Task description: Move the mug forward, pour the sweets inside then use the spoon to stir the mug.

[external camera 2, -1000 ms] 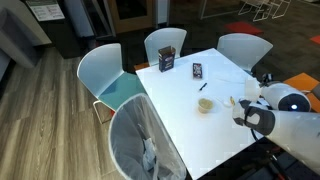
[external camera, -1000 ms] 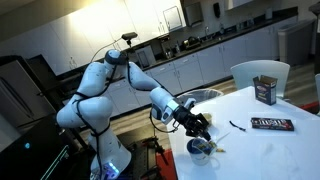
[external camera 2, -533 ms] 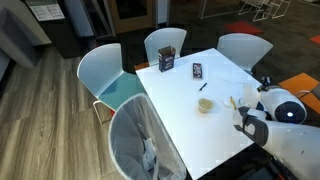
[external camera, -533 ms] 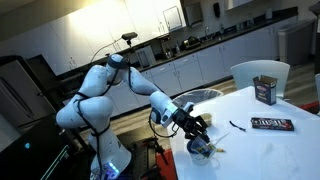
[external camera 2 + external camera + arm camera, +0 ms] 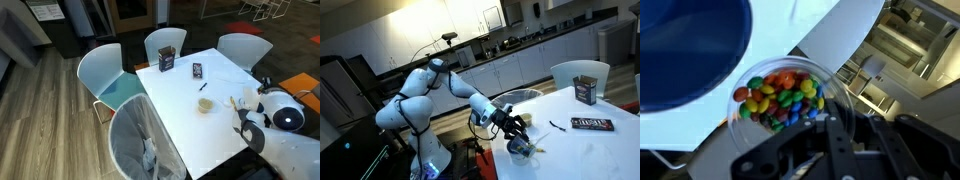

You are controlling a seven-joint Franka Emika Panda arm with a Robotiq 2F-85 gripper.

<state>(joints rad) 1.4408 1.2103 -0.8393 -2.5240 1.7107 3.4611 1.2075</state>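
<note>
The blue mug (image 5: 520, 147) stands near the table's corner; in the wrist view it fills the top left (image 5: 690, 45). My gripper (image 5: 516, 126) hangs just above and behind it. In the wrist view the gripper (image 5: 852, 108) is shut on the rim of a clear cup of coloured sweets (image 5: 780, 98), held right beside the mug's rim. The sweets are still inside the cup. The slim dark spoon (image 5: 560, 126) lies on the white table past the mug; it also shows in an exterior view (image 5: 203, 86).
A dark box (image 5: 585, 90) and a flat dark packet (image 5: 592, 124) lie farther along the table (image 5: 610, 105). A pale yellowish thin item (image 5: 536, 148) lies next to the mug. White chairs (image 5: 105, 75) stand around the table.
The arm's upper links have shifted slightly. The gripper stays over the mug with the cup of sweets.
</note>
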